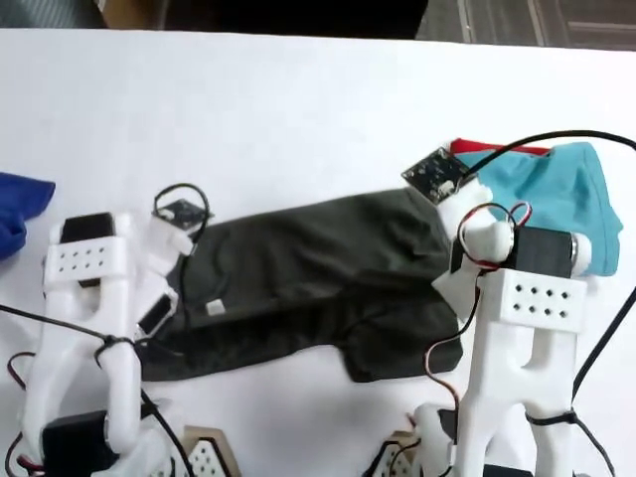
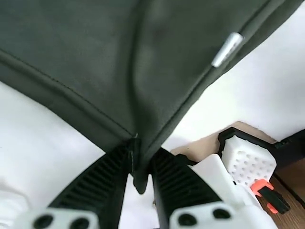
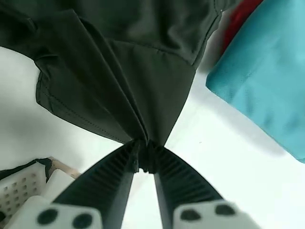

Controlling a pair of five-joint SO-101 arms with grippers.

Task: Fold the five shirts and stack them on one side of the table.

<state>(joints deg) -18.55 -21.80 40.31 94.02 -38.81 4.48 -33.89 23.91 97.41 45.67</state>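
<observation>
A dark olive shirt point(image 1: 308, 283) lies stretched across the middle of the white table point(image 1: 298, 109), folded lengthwise. My left gripper point(image 2: 139, 167) is shut on the dark olive shirt point(image 2: 119, 67) at its left end, pinching a fold of cloth. My right gripper point(image 3: 144, 160) is shut on the dark olive shirt point(image 3: 124, 71) at its right end. In the high view the left arm point(image 1: 89, 298) stands at the shirt's left end and the right arm point(image 1: 517, 298) at its right end. A teal shirt point(image 1: 556, 199) lies folded on a red shirt point(image 1: 487, 149) behind the right arm.
A blue shirt point(image 1: 20, 214) lies bunched at the table's left edge. The teal shirt point(image 3: 267, 76) and red shirt point(image 3: 240, 21) sit close beside the olive shirt's right end. Arm bases point(image 1: 209, 457) stand at the near edge. The far half of the table is bare white.
</observation>
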